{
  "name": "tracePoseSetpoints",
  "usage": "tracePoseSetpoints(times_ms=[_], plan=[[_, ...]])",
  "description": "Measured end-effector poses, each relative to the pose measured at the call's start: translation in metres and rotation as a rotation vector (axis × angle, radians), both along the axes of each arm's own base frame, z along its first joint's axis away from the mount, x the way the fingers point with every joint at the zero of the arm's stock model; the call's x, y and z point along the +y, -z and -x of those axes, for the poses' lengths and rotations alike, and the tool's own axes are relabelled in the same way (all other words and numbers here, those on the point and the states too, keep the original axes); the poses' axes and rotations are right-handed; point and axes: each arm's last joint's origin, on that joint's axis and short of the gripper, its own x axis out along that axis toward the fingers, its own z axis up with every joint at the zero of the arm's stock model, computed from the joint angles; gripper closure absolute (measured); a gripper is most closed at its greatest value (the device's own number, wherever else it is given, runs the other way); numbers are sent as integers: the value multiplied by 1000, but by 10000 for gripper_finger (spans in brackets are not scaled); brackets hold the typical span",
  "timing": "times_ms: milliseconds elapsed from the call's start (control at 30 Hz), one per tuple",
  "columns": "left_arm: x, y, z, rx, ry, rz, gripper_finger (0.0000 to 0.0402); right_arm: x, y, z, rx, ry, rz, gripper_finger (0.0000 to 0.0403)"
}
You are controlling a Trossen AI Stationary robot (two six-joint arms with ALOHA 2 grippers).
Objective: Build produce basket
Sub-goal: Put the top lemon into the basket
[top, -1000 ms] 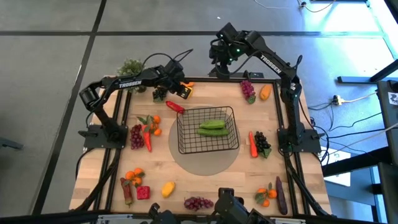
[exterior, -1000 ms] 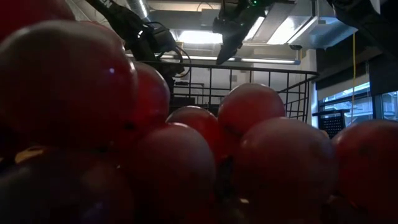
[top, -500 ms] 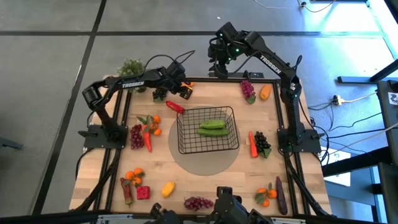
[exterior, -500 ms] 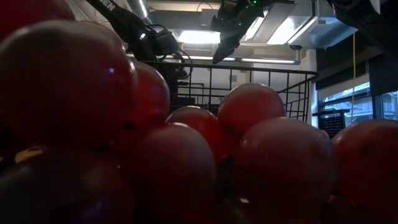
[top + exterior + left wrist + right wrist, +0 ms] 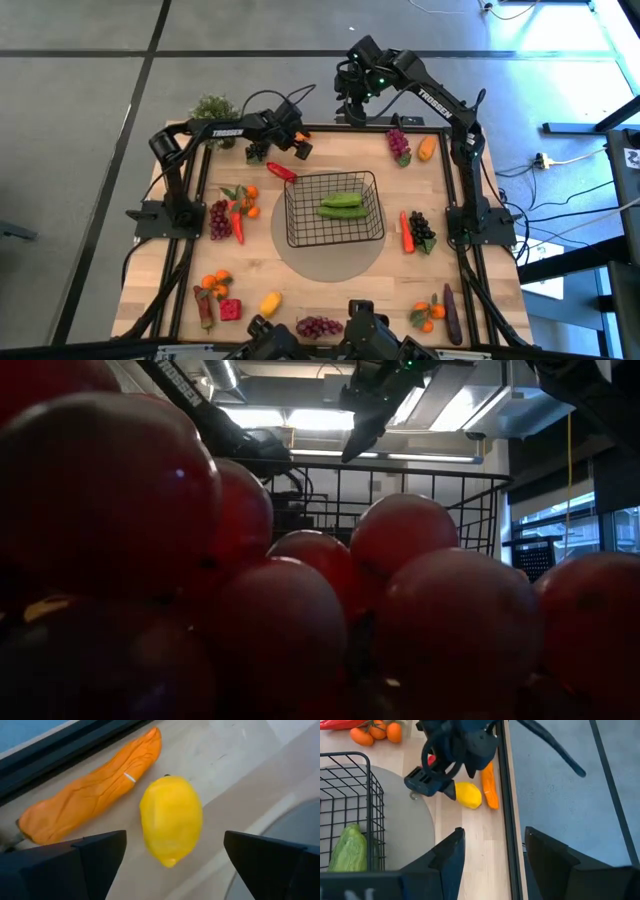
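Left jaws (image 5: 172, 865): wide apart, empty.
Lemon (image 5: 171, 826): between them, long axis pointing toward wrist.
Carrot (image 5: 92, 787): just beside.
Right jaws (image 5: 492, 855): apart, farther off.

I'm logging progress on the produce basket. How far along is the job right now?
Done: only green vegetables lie in the basket. In hand: nothing is gripped; the left gripper is open around a lemon that lies on the table beside a carrot. The right gripper hangs open above the table's far edge. Left: nearly everything, such as the grapes, oranges and eggplant.
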Motion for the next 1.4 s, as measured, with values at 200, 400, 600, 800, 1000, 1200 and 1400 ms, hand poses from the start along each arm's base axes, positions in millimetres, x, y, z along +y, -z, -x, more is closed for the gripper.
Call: tracePoseSetpoints(times_ms=[200,400,600,800,1000,1200,1400], plan=[[3,13,-4,13,19,-9,76,0,0,0,0,0,0,209],[5,25,-6,37,16,2,76,0,0,0,0,0,0,209],[4,25,-9,34,19,-8,76,0,0,0,-3,0,2,209],[1,25,-11,35,21,-14,77,0,0,0,-4,0,3,209],[1,24,-14,17,-13,-30,114,0,0,0,-4,0,3,209],[0,23,-15,-12,15,-7,198,0,0,0,-4,0,3,209],[-5,23,-18,-3,25,-15,262,0,0,0,-5,0,3,209]])
